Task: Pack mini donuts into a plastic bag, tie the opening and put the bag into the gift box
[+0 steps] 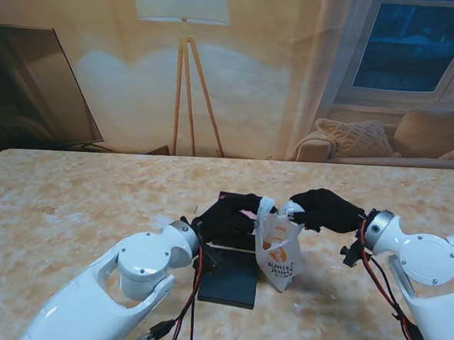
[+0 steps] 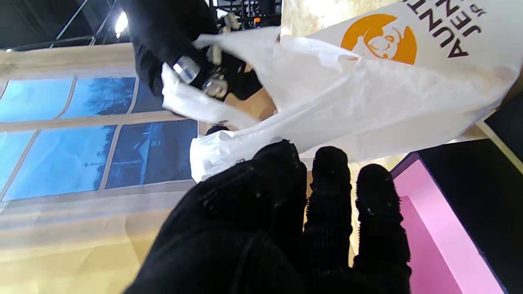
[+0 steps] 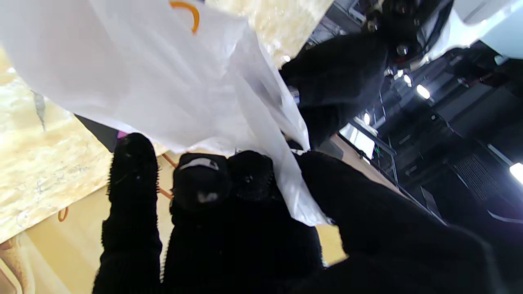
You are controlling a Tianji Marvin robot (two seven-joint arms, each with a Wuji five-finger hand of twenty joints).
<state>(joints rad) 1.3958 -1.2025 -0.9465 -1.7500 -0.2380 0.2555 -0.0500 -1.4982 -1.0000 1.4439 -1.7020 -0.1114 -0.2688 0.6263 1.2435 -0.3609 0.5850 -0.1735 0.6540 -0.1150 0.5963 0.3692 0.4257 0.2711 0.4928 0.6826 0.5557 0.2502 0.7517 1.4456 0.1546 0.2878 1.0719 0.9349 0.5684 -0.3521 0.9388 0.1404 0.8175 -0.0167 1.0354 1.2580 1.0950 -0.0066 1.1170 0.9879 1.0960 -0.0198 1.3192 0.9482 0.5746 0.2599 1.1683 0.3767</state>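
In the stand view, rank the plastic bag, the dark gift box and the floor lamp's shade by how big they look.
1. Lamp shade, though the frame's edge cuts it off.
2. Gift box, partly hidden by the left hand.
3. Plastic bag.

The box and shade look close; the shade stands farther back, so true sizes stay unsure.

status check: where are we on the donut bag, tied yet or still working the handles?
Not tied yet: the white plastic bag hangs bulging as if loaded, though no donuts are visible. In hand: the left robot hand and right robot hand each grip a handle at the bag's top; no finished knot shows in any view. Left: tie the opening, then place the bag in the gift box, open with its pink lining showing.
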